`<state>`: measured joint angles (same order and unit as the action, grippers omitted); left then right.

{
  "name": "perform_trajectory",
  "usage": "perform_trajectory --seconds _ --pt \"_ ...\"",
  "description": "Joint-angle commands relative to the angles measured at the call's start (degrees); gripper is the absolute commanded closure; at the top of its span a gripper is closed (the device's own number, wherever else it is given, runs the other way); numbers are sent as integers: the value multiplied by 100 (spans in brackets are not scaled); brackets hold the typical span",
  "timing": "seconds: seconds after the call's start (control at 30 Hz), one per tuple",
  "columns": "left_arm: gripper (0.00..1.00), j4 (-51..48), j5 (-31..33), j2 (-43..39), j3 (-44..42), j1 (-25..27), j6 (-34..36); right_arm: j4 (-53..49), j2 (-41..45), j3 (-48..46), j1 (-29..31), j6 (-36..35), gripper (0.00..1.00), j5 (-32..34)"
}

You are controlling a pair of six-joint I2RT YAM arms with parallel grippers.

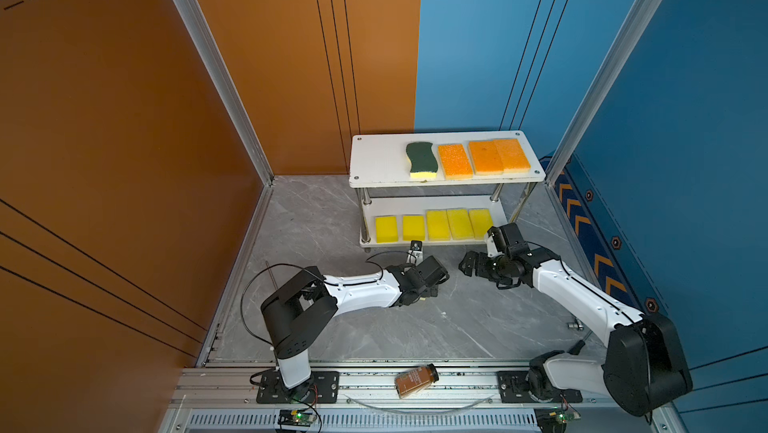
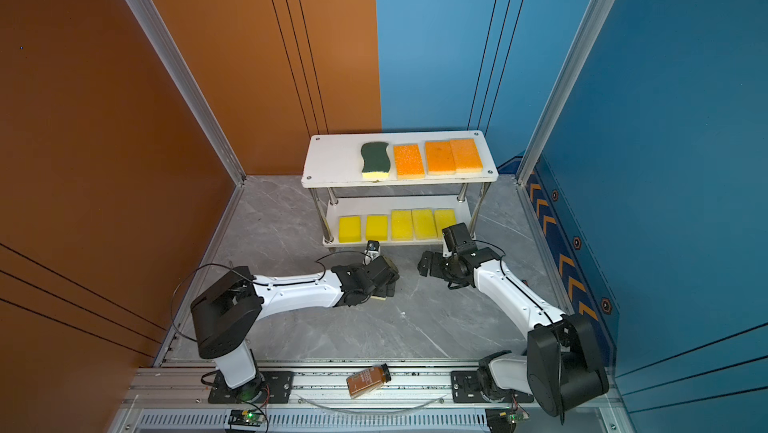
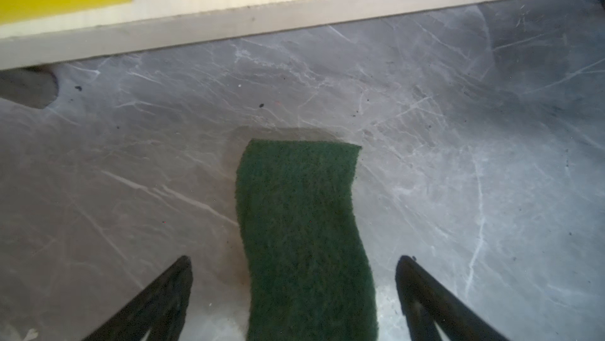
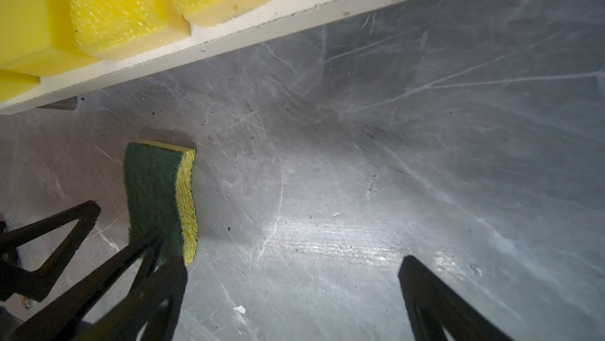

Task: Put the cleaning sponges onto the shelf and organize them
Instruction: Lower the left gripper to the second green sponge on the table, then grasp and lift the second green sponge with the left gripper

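Observation:
The shelf (image 1: 378,160) (image 2: 332,160) stands at the back. Its top board holds a wavy green-topped sponge (image 1: 422,162) and three orange-topped sponges (image 1: 485,157). Several yellow sponges (image 1: 437,225) (image 4: 114,5) lie in a row on the lower board. Another green-topped sponge (image 3: 301,224) (image 4: 154,185) lies flat on the floor in front of the shelf. My left gripper (image 3: 294,259) (image 1: 430,291) is open and straddles it, a finger on each side with gaps showing. In both top views that sponge is almost hidden under the gripper. My right gripper (image 4: 293,260) (image 1: 467,264) is open over bare floor beside it.
A brown bottle (image 1: 417,380) (image 2: 369,380) with a black cap lies on the front rail between the arm bases. The shelf's lower board edge (image 3: 294,8) is close ahead of both grippers. Orange and blue walls enclose the grey marble floor (image 1: 415,327).

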<state>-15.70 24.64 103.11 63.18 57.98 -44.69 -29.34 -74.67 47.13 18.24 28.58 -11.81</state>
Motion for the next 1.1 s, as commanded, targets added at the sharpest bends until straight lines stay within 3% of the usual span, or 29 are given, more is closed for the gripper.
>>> perform_trajectory --seconds 0.0,0.63,1.07 --pt "2 -332 -166 269 276 81 -64 54 127 -90 -44 78 0 2" --pt "0 -748 -359 614 442 65 -216 131 50 -103 -141 77 0 -67" --pt "41 -747 -505 637 507 43 -69 166 -30 -89 -171 64 0 -140"
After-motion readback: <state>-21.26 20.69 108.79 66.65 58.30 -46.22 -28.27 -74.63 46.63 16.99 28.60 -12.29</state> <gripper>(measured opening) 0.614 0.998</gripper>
